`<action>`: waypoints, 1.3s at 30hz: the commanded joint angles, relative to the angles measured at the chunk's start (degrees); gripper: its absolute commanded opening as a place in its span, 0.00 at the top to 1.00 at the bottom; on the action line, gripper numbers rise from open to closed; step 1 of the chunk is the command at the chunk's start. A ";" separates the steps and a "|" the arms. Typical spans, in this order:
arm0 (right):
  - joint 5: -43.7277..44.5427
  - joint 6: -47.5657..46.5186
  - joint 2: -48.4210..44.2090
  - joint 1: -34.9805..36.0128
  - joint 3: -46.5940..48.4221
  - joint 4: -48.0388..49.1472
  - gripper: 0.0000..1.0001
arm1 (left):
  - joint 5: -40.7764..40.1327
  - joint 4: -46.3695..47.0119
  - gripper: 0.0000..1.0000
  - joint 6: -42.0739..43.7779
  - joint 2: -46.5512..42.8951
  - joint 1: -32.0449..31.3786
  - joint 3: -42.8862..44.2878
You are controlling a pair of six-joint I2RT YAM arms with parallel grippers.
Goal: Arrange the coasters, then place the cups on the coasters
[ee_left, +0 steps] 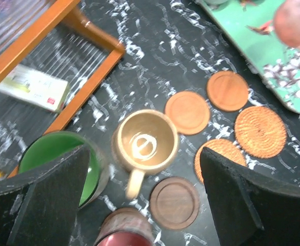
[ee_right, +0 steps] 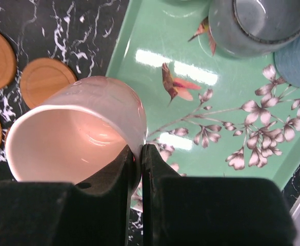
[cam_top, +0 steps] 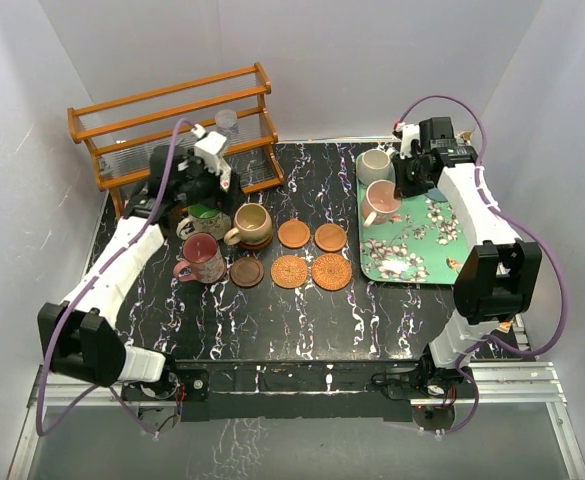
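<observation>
Coasters (cam_top: pixel 330 237): five lie bare in a cluster at mid-table. Two orange wood ones are on the far side, two wicker coasters (cam_top: pixel 289 271) on the near side, and a dark wood coaster (cam_top: pixel 246 271) at their left.
Left gripper (ee_left: pixel 144 151): jaws spread wide with nothing between them, hovering over the left group of mugs.
Green mug (cam_top: pixel 204 215): far left, beside the wooden rack (cam_top: pixel 172 110). I cannot tell whether a coaster lies under it.
Maroon mug (cam_top: pixel 202 260): near left. No coaster shows beneath it.
Tan mug (cam_top: pixel 252 224): upright on a wood coaster, so this one looks done.
Pink mug (ee_right: pixel 78 133): at the tray's left edge, gripped by its wall.
Right gripper (ee_right: pixel 138 154): pinched closed on the pink mug's rim.
Floral tray (cam_top: pixel 417 255): right side. A grey-blue mug (ee_right: pixel 257 25) and a blue mug (ee_right: pixel 298 61) stand at its far end.
Progress: the coasters appear laid out and roughly three mugs are across. The five bare coasters are not yet filled, and the pink mug is likely next.
</observation>
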 commanded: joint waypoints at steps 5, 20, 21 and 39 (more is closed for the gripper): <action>6.67 9.77 -4.92 5.91 -0.94 12.95 1.00 | -7.38 -5.65 0.22 -8.59 9.32 -14.27 15.56; 15.57 15.13 -8.94 15.58 -4.80 22.62 1.00 | -11.99 -8.49 0.34 -21.49 32.83 -25.46 40.92; 16.01 15.25 -9.21 16.06 -5.04 22.77 1.00 | -11.87 -8.42 0.35 -21.82 33.65 -25.54 41.55; 10.71 17.12 -10.75 18.78 -7.29 24.78 1.00 | -10.73 -8.37 0.76 -21.67 41.40 -26.11 44.60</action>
